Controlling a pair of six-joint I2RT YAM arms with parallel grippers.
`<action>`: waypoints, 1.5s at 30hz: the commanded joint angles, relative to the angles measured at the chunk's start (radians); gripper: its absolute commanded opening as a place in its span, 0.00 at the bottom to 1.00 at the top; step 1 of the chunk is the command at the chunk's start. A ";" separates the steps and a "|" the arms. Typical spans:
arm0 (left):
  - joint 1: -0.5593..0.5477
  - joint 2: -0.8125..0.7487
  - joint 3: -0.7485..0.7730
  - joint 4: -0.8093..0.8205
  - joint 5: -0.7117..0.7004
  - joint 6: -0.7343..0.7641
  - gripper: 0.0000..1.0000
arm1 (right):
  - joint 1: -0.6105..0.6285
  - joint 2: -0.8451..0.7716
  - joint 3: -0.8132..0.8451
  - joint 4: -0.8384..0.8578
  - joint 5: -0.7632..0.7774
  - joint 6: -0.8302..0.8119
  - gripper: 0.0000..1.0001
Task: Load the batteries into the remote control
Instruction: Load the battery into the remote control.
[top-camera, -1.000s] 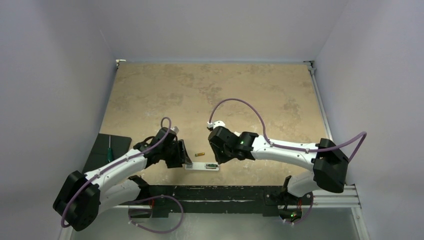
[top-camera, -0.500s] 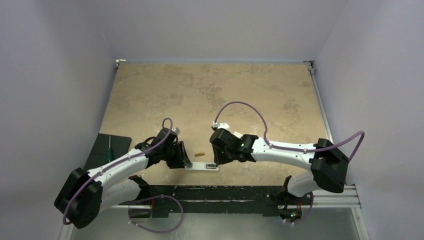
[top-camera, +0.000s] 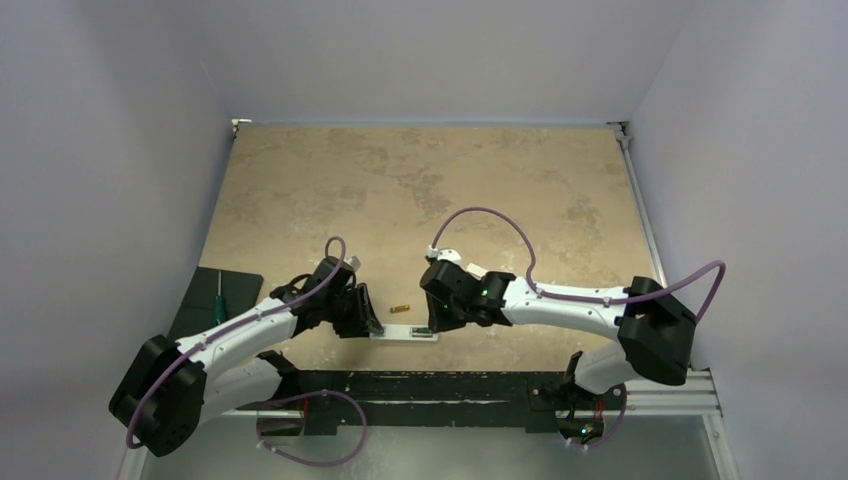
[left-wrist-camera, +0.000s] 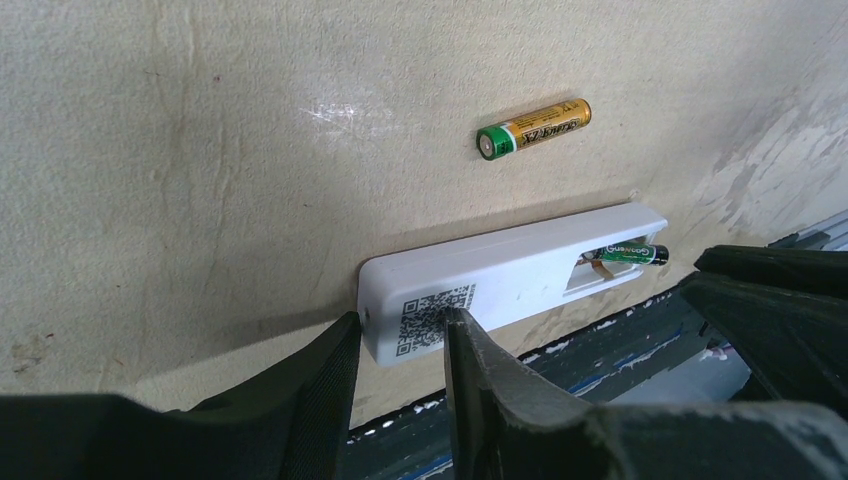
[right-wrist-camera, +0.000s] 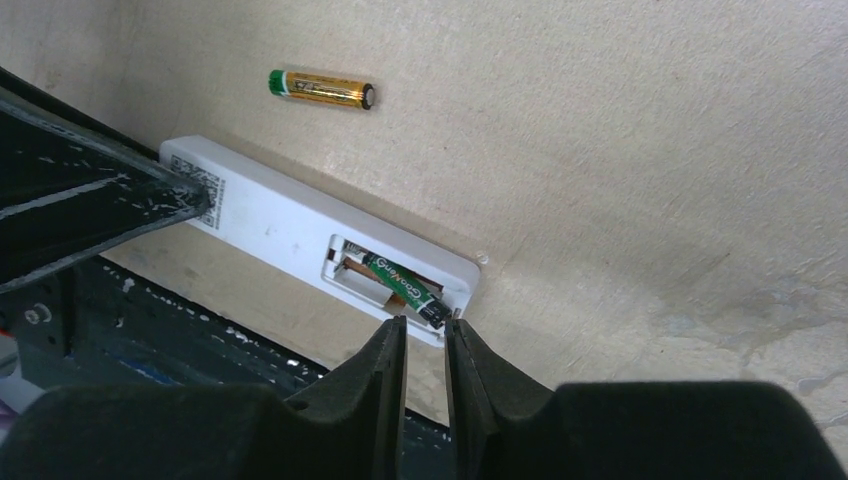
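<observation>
- Tan table (top-camera: 420, 180), arms low at its near edge.
- Left gripper (left-wrist-camera: 400, 345): part-open, pinching the label end of the remote control (left-wrist-camera: 500, 275).
- Right gripper (right-wrist-camera: 425, 335): a slit apart, tips at the recess end; grip impossible to tell.
- Dark battery (right-wrist-camera: 400, 280): tilted in the recess.
- Gold battery (left-wrist-camera: 535, 127): loose just beyond.

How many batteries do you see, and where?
2. A gold battery lies loose on the table beyond the remote control; a dark green battery sits tilted in its recess, by the right gripper. More may be hidden.
</observation>
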 joint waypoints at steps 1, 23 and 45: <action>-0.003 -0.001 -0.006 0.039 0.019 0.027 0.35 | -0.004 0.006 -0.022 0.023 0.004 0.034 0.27; -0.003 -0.010 -0.011 0.040 0.024 0.026 0.33 | -0.004 0.033 -0.038 0.065 -0.022 0.049 0.23; -0.003 -0.021 -0.012 0.041 0.029 0.023 0.32 | -0.003 0.078 -0.019 0.095 -0.036 0.045 0.18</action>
